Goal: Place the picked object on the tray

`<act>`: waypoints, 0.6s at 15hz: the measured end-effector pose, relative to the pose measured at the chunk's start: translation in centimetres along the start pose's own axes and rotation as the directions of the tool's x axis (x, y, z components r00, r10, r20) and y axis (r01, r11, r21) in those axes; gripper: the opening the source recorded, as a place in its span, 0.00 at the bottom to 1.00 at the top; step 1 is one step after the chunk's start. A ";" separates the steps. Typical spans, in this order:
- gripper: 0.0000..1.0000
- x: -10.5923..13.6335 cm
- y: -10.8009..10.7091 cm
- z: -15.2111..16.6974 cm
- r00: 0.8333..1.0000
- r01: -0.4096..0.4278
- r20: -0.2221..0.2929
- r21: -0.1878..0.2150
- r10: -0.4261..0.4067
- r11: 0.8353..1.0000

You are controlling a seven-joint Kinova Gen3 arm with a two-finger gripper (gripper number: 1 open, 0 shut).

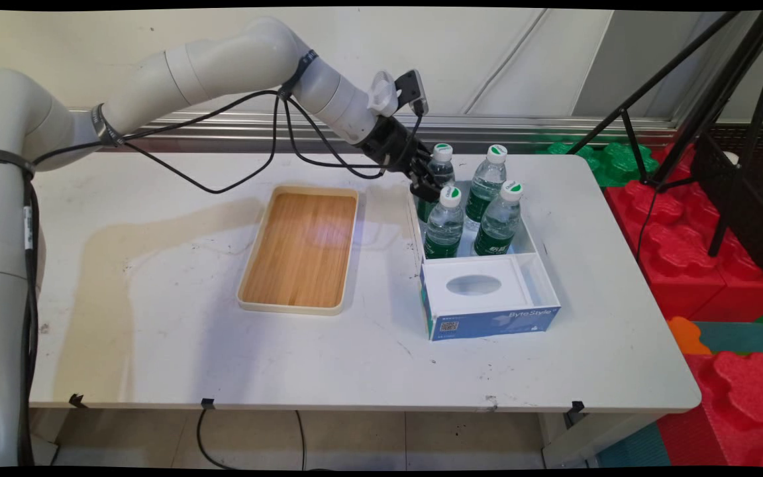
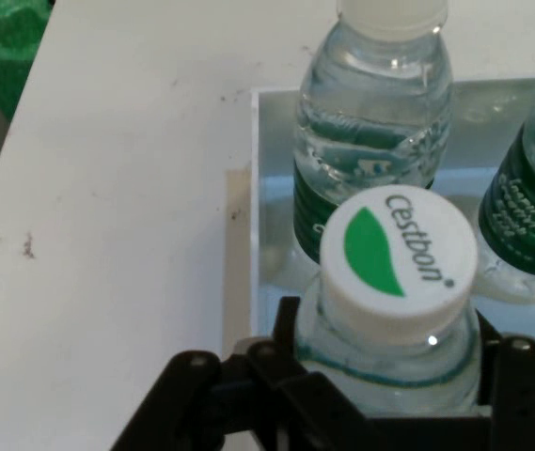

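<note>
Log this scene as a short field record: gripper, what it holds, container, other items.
gripper: black two-finger gripper, fingers closed around a bottle's shoulder
held: back-left water bottle, upright, white cap with green leaf
container: white box with four water bottles; a tissue box at its near end
other items: wooden tray, left of the box

Water bottle (image 2: 389, 310), clear with green label and white Cestbon cap, stands upright in white box (image 1: 532, 246), clasped at the neck by end effector (image 2: 385, 376).

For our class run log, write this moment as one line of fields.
gripper: black two-finger gripper shut on neck of clear plastic water bottle | place: open white box | nearby: three more bottles, wooden tray
</note>
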 end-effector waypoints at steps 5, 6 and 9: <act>0.00 0.0 -0.1 -0.2 1.000 0.001 -0.002 -0.005 -0.001 1.000; 0.00 0.1 -0.1 -0.4 1.000 0.002 -0.003 -0.004 -0.002 1.000; 0.00 0.3 -0.1 -1.0 1.000 0.006 -0.013 -0.001 -0.006 1.000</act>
